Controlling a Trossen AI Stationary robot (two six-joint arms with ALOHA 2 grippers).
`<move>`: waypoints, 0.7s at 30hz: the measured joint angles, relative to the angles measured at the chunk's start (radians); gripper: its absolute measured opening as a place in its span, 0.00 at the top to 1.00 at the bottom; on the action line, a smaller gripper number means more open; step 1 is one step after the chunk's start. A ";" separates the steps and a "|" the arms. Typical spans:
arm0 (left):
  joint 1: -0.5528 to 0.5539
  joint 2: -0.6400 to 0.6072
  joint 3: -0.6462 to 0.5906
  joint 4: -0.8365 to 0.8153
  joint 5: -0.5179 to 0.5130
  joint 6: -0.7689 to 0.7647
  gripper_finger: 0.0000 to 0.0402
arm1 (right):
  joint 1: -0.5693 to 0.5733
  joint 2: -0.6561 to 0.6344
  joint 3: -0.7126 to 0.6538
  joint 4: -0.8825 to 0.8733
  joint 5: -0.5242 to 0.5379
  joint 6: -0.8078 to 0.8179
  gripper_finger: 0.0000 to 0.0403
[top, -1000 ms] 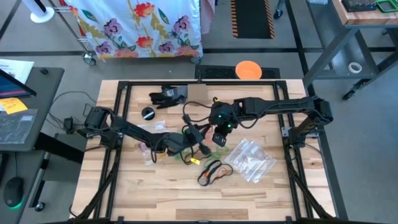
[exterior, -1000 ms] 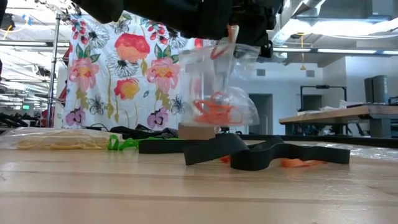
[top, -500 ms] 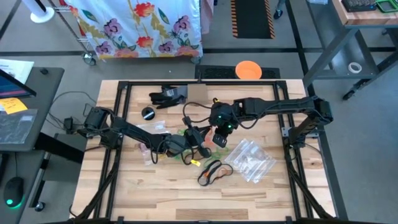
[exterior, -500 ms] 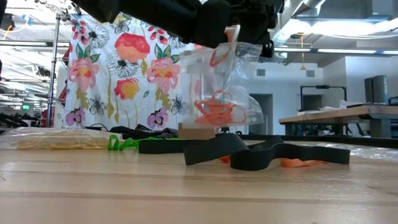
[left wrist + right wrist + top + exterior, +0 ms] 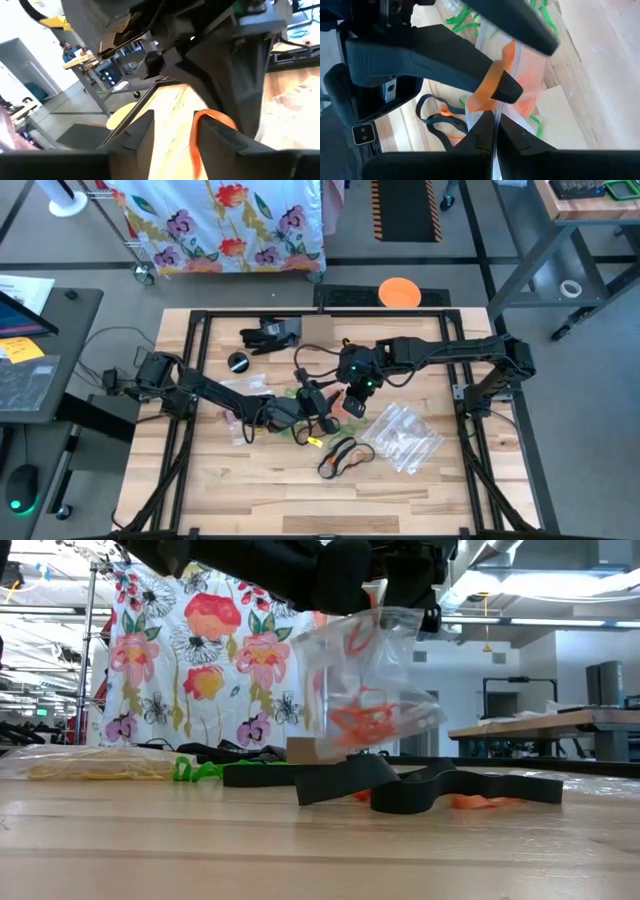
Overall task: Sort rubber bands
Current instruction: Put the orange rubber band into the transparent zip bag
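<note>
Nearest the low camera is bare wooden table (image 5: pixel 300 860). Further in, dark straps (image 5: pixel 420 788) lie flat on the boards, with orange rubber bands (image 5: pixel 470 802) beside them, green rubber bands (image 5: pixel 195 770) to one side, and a flat clear bag holding yellow rubber bands (image 5: pixel 95 765) toward the table's left edge. Above the straps a clear zip bag (image 5: pixel 365 675) hangs tilted in the air, a cluster of orange rubber bands (image 5: pixel 362 720) lying in its lower part. In the high view both arms meet over the table's middle. The right gripper (image 5: pixel 492 127) is clenched on the top edge of that zip bag; its wrist view shows the two fingertips pressed together with the clear film pinched between them. The left gripper (image 5: pixel 322 408) is at the bag's mouth, just beside the right one. One orange rubber band (image 5: pixel 490 82) is draped over a left finger (image 5: pixel 455 62) at the bag opening; the left wrist view shows the same band (image 5: pixel 202 130) hanging between that gripper's fingers. The left fingers stand apart, but whether they have released the band or still carry it cannot be told. A second pile of clear zip bags (image 5: pixel 402 437) lies on the near side of the arms, on the right half of the table, and a black glove (image 5: pixel 268 334) lies near the far edge. Behind the table hangs a flowered cloth (image 5: pixel 200 660).
</note>
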 joint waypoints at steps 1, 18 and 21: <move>0.000 0.000 0.000 -0.005 -0.007 -0.005 0.67 | 0.000 0.000 0.000 0.000 -0.001 0.000 0.99; -0.128 0.000 0.059 -0.173 -0.267 0.342 0.66 | 0.000 -0.001 0.000 -0.026 -0.003 -0.008 0.99; -0.130 0.000 0.096 -0.356 -0.255 0.268 0.66 | 0.003 -0.001 0.000 -0.026 -0.005 -0.008 0.99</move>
